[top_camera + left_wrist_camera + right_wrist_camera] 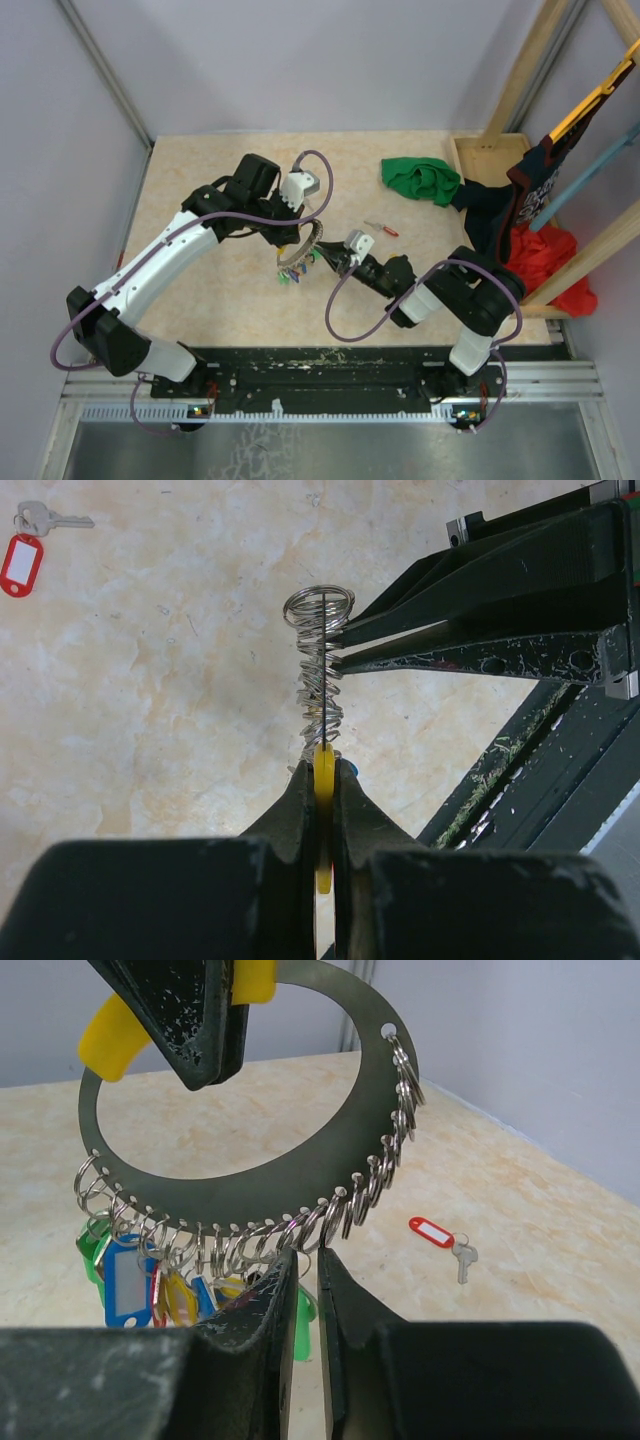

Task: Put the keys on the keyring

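Note:
The keyring (250, 1185) is a flat grey crescent plate with a row of small split rings and blue, yellow, red and green tags (125, 1280) hanging below. It is held off the table (200, 200). My left gripper (322, 765) is shut on its upper edge, with a yellow piece (324, 780) between the fingers; it shows at the top of the right wrist view (215, 1050). My right gripper (305, 1258) is almost closed with its tips at one split ring on the lower edge (335, 638). In the top view the keyring (305, 248) hangs between both grippers. No loose brass key is in view.
A key with a red oblong tag (431, 1231) lies on the table right of the ring (380, 227). A green cloth (420, 180), a wooden tray (490, 160), dark clothes and a red cloth (545, 260) crowd the right side by a wooden frame.

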### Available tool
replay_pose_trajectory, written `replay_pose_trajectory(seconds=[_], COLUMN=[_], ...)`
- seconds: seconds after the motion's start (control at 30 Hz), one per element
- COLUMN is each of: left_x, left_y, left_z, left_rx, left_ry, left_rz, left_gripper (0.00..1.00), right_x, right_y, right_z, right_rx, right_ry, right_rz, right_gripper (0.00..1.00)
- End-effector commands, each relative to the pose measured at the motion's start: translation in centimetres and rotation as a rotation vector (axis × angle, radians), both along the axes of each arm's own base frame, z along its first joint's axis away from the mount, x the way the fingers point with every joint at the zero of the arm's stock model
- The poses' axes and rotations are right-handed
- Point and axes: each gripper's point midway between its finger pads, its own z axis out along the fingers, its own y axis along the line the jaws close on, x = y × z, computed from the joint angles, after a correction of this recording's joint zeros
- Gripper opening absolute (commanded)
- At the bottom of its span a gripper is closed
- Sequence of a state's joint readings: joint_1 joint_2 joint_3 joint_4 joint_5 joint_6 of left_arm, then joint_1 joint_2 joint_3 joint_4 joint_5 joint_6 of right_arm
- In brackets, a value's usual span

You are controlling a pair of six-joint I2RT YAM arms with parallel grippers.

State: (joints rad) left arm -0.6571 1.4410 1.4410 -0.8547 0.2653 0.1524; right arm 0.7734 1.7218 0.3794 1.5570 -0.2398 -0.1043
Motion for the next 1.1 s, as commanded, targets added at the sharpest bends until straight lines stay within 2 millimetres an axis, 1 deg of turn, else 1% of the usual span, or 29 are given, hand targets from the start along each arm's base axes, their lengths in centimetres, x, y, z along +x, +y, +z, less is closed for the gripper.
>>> replay_pose_trajectory(seconds=[0.0, 0.3, 0.57, 0.73, 0.93, 1.0, 1.07], left_x=[0.0, -0.1, -0.1, 0.1, 0.9, 1.3, 1.1], left_y=[-0.7, -0.7, -0.7, -0.6, 0.8, 0.8, 0.8], left_z=[0.8, 0.7, 0.6, 0.6, 0.2, 0.1, -0.2], left_rx=[-0.041, -0.042, -0.043, -0.043, -0.060, -0.104, -0.142], left_ry=[-0.021, -0.018, -0.016, -0.014, 0.003, 0.015, 0.033], left_rz=[-0.006, -0.006, -0.007, 0.027, 0.109, 0.116, 0.114], left_gripper=[0.00, 0.00, 0.00, 0.00, 0.01, 0.01, 0.01], right_x=[-1.3, -0.7, -1.0, -1.0, -1.7, -1.9, -2.1], right_y=[0.1, -0.2, 0.0, -0.1, -0.1, -0.1, 0.0], right_z=[5.6, 6.0, 6.0, 5.9, 5.7, 5.7, 5.7], right_rx=[0.148, 0.165, 0.166, 0.163, 0.150, 0.148, 0.147], right_ry=[-0.136, -0.132, -0.134, -0.131, -0.141, -0.140, -0.145], right_rz=[0.036, -0.006, 0.005, 0.002, 0.030, 0.039, 0.047], right_gripper=[0.15, 0.17, 0.09, 0.00, 0.00, 0.00, 0.00])
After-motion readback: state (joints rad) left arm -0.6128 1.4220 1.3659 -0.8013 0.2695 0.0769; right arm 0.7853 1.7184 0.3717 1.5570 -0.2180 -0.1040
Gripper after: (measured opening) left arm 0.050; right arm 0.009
